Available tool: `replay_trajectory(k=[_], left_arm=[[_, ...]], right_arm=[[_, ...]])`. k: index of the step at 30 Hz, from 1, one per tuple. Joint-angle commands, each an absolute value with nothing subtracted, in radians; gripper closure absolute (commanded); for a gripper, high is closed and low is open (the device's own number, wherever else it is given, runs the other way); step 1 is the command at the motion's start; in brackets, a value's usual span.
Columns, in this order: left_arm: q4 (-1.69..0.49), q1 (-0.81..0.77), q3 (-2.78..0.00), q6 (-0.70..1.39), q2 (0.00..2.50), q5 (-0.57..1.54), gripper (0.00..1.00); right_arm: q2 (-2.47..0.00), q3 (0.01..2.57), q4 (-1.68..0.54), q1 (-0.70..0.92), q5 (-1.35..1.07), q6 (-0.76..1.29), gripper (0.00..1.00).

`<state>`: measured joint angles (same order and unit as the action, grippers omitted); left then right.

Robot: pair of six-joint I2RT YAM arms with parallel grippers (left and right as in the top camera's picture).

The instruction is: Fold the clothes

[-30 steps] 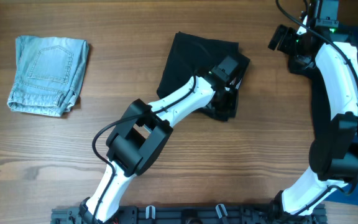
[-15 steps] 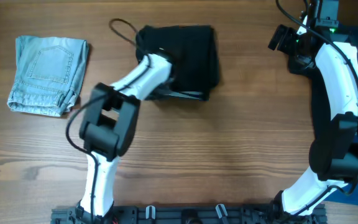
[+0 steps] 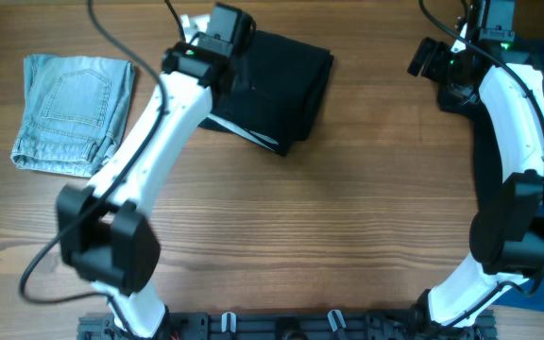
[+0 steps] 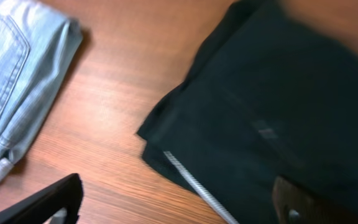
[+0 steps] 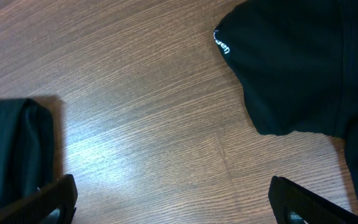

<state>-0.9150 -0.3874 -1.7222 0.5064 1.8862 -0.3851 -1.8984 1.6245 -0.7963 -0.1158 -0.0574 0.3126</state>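
The black clothes (image 3: pixel 286 85) lie folded on the worktop (image 3: pixel 348 217) right of the denim piece (image 3: pixel 72 113), left end effector (image 4: pixel 179 210) gaping empty over them, right end effector (image 5: pixel 179 205) gaping too, farther from the denim.

clothes (image 3: pixel 291 80) back-centre on table (image 3: pixel 348 227) | denim piece (image 3: pixel 72 111) left, apart
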Motion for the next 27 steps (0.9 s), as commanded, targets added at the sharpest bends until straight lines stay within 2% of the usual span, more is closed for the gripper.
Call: replay_trajectory(k=[1, 6, 11, 17, 27], left_arm=[[-0.908, -0.383, -1.728, 0.394, 1.865, -0.306, 0.00], [-0.881, -0.346, -1.728, 0.343, 1.901, -0.296, 0.00], [-0.809, -0.231, -1.728, 0.157, 1.958, 0.033, 0.00], [-0.788, -0.191, -1.728, -0.084, 2.062, 0.052, 0.00], [-0.649, -0.189, -1.728, -0.089, 2.283, 0.052, 0.00]], right_arm=[[-1.913, 1.615, -0.794, -0.115, -0.041, 0.315, 0.01], [-1.913, 1.615, -0.794, -0.115, -0.041, 0.315, 0.00], [-1.913, 1.615, -0.794, -0.115, -0.041, 0.315, 0.01], [-1.913, 1.615, -0.794, -0.115, -0.041, 0.315, 0.00], [-1.913, 1.615, -0.794, -0.115, -0.041, 0.315, 0.00]])
